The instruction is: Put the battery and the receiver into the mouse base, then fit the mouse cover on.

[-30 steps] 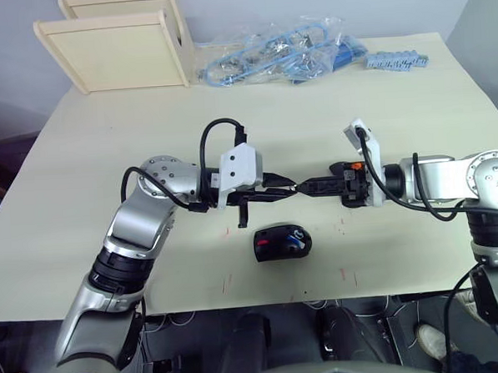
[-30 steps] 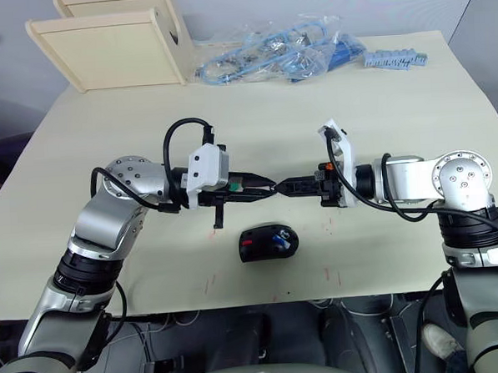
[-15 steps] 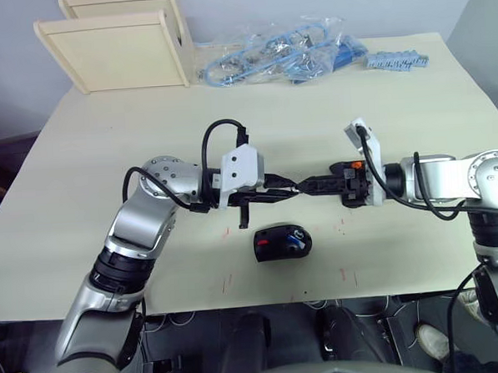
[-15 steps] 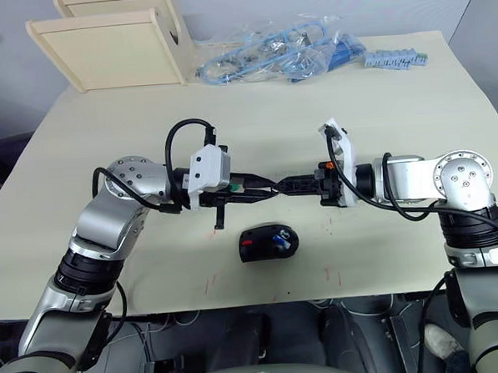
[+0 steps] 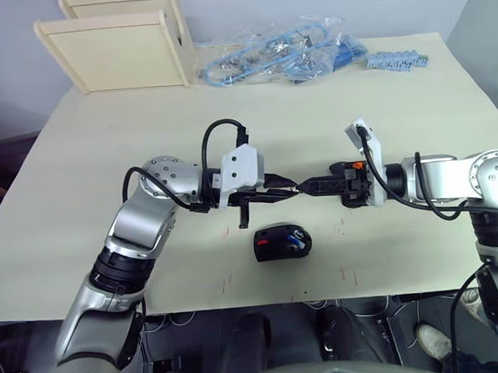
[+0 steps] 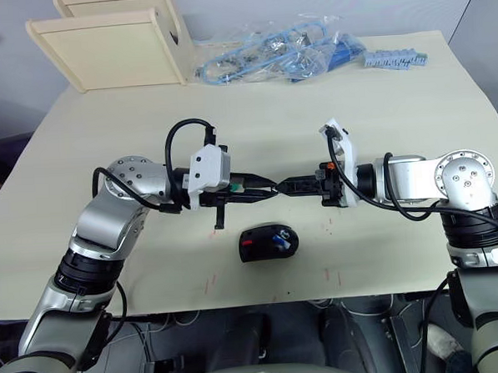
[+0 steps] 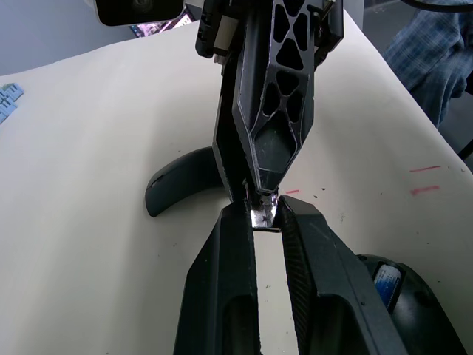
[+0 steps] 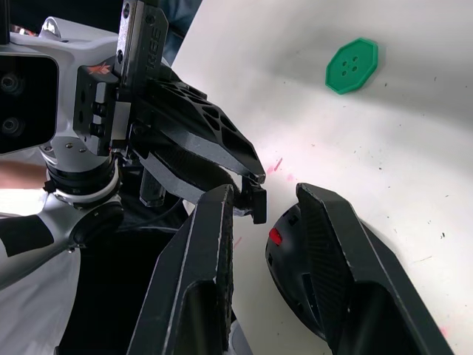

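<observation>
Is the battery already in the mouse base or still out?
In. The battery lies inside the open mouse base on the table, its blue-and-white end showing beside the red compartment; no cover is on it.

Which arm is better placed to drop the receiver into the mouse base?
Left, probably. The left gripper pinches the receiver at its fingertips, while the right gripper is open around it. The mouse base lies close by, just nearer the robot.
</observation>
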Controlling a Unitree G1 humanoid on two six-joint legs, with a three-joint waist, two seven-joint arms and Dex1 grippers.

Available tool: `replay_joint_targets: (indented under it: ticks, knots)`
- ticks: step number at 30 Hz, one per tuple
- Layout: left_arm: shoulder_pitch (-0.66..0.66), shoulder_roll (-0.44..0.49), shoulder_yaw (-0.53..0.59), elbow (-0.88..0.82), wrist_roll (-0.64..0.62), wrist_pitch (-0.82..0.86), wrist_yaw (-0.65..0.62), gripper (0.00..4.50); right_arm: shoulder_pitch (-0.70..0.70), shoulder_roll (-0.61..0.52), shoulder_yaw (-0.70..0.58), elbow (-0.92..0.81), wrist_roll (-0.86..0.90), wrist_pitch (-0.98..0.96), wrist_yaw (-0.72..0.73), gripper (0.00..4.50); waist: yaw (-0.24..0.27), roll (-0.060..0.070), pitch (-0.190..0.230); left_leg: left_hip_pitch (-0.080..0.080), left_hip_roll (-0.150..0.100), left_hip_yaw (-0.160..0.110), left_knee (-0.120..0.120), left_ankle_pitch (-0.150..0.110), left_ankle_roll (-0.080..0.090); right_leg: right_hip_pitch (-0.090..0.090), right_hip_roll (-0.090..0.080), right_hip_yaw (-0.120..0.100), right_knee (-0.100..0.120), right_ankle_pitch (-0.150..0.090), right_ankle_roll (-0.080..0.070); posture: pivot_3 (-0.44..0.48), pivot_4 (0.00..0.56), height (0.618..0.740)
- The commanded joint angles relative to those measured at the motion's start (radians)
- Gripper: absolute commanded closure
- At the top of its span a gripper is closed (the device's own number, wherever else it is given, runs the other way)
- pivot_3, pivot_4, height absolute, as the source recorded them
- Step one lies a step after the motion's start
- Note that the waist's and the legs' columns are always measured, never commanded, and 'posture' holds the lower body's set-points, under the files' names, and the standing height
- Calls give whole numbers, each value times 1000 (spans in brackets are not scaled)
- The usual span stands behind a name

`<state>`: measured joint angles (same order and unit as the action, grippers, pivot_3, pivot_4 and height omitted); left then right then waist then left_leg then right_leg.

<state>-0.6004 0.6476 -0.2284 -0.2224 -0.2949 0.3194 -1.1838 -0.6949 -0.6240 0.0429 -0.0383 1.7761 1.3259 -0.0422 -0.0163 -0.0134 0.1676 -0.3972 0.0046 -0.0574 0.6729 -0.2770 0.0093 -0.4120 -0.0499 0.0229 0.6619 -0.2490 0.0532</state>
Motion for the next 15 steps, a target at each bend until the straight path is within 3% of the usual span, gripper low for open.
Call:
replay_joint_targets:
  ticks: [1,15]
  knots:
    - [-20,1,9,-15,3,-16,1,4459,-12,-10,-4,-22,29,-14,8,3056,0,0,0,0,0,0,0,0,0,0,0,0,0,0,0,0,150,740]
    - [-21,0,8,-13,3,-14,3,4459,-6,-9,1,-28,28,-18,8,3056,0,0,0,0,0,0,0,0,0,0,0,0,0,0,0,0,150,740]
